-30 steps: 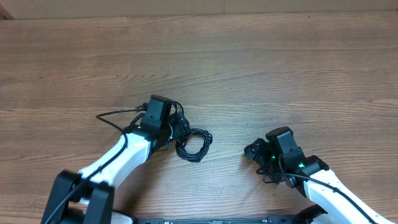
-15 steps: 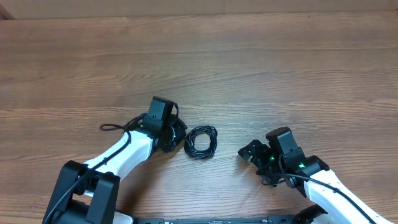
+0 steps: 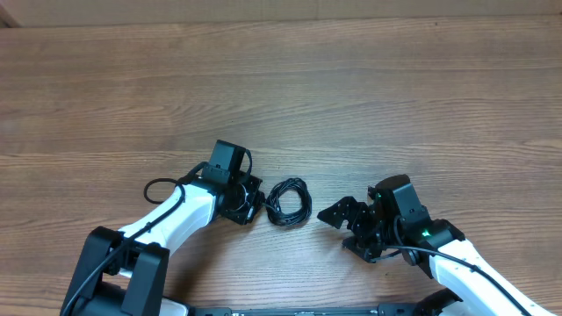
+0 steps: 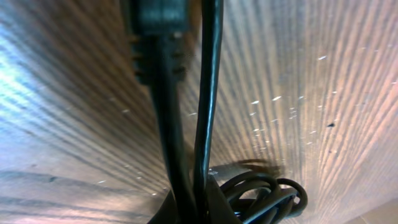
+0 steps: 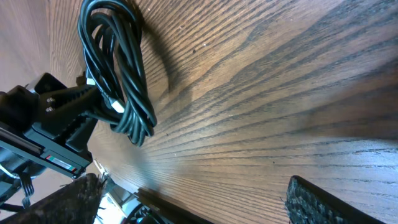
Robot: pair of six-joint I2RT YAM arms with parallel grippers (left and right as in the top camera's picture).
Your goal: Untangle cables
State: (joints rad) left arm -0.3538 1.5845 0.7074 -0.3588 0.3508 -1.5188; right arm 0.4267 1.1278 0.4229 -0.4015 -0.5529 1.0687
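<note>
The cables (image 3: 288, 201) lie bunched as a small black coil on the wooden table (image 3: 351, 96), between the two arms. My left gripper (image 3: 255, 206) sits at the coil's left edge and is shut on strands of it. In the left wrist view two black cords (image 4: 186, 124) rise from between the jaws, one ending in a plug (image 4: 158, 25), with the coil (image 4: 267, 196) at the lower right. My right gripper (image 3: 344, 230) stands open a short way right of the coil, touching nothing. The right wrist view shows the coil (image 5: 115, 68) ahead, apart from its fingers (image 5: 329, 202).
A thicker black wire (image 3: 156, 188) loops out from the left arm onto the table. The left arm's body (image 5: 50, 124) shows behind the coil in the right wrist view. Bare wood lies all around the coil.
My left gripper has shut on the coil's strands and shifted the coil slightly right. My right gripper has moved left toward the coil, jaws open.
</note>
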